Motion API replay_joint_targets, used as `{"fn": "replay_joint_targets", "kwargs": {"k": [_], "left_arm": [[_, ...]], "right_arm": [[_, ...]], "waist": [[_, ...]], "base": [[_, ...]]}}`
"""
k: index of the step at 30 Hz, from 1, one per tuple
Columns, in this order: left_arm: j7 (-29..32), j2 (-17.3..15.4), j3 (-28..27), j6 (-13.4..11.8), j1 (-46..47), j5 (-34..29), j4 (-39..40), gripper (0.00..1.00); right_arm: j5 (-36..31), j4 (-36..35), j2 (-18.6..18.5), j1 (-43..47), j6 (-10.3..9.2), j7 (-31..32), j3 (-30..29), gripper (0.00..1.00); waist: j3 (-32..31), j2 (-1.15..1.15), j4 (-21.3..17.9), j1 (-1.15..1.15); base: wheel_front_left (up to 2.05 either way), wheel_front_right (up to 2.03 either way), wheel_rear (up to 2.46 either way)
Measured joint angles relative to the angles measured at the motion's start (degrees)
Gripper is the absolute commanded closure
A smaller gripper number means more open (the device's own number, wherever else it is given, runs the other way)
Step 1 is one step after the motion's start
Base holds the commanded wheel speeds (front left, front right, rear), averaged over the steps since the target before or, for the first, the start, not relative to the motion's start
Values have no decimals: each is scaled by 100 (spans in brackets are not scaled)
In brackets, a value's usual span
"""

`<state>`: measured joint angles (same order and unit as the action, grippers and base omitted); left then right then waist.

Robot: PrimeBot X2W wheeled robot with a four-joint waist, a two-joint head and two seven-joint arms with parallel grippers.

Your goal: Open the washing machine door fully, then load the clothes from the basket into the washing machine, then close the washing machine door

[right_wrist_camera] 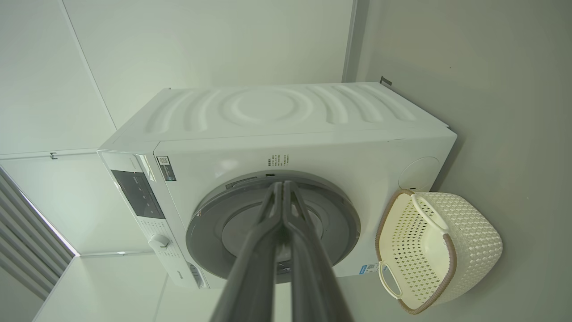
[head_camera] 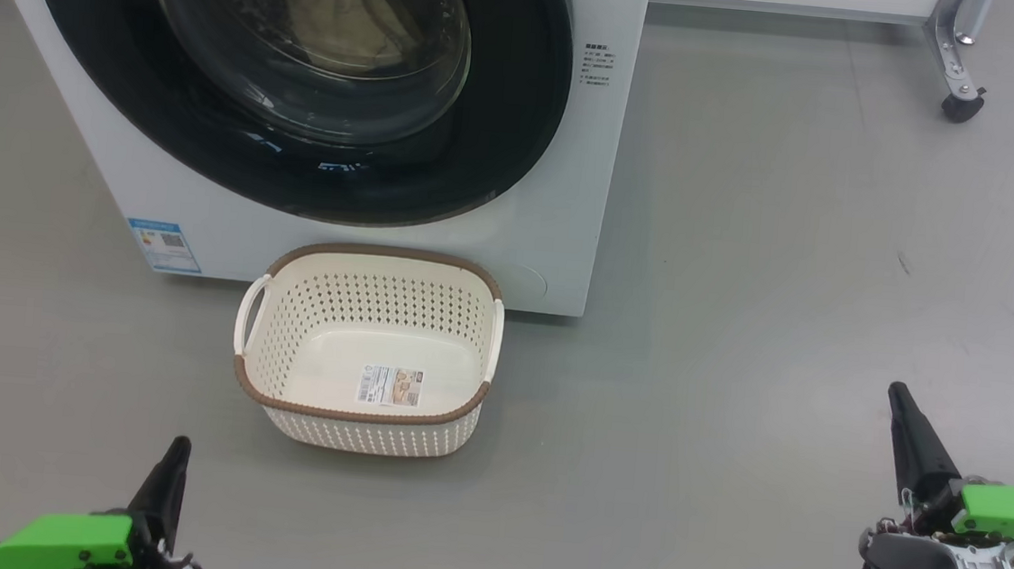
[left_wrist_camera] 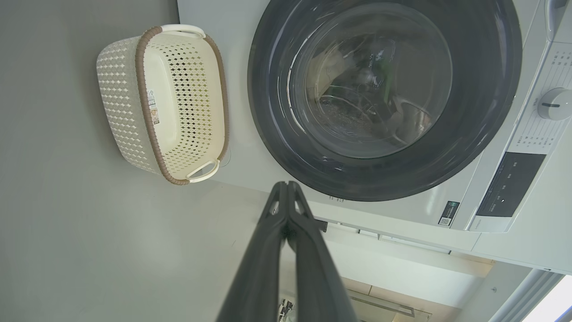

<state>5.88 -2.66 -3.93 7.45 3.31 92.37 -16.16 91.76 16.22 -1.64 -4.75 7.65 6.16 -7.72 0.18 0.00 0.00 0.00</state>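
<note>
The white washing machine [head_camera: 560,189] [right_wrist_camera: 313,147] stands ahead with its round black door [head_camera: 500,139] [left_wrist_camera: 487,116] [right_wrist_camera: 344,219] closed. Pale cream clothes [head_camera: 348,10] show through the door's glass inside the drum. The cream basket [head_camera: 370,418] [left_wrist_camera: 120,103] [right_wrist_camera: 473,241] sits on the floor right in front of the machine, holding nothing but a label on its bottom. My left gripper [head_camera: 177,453] [left_wrist_camera: 285,185] is shut and empty at the lower left, short of the basket. My right gripper [head_camera: 898,395] [right_wrist_camera: 282,184] is shut and empty at the lower right, well off to the basket's right.
Grey floor [head_camera: 741,294] spreads around the machine and basket. A metal leg on a caster [head_camera: 961,94] stands at the far right. The control panel with a dial [left_wrist_camera: 554,103] lies on the machine's upper front.
</note>
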Motion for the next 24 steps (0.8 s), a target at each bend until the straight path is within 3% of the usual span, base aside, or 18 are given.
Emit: {"fn": "replay_joint_targets", "kwargs": {"k": [24], "left_arm": [[1,5,-25,1,1,0,0,100]], "right_arm": [[0,0,0,0,0,0,0,100]], "waist": [[0,0,0,0]], "base": [[0,0,0]]}}
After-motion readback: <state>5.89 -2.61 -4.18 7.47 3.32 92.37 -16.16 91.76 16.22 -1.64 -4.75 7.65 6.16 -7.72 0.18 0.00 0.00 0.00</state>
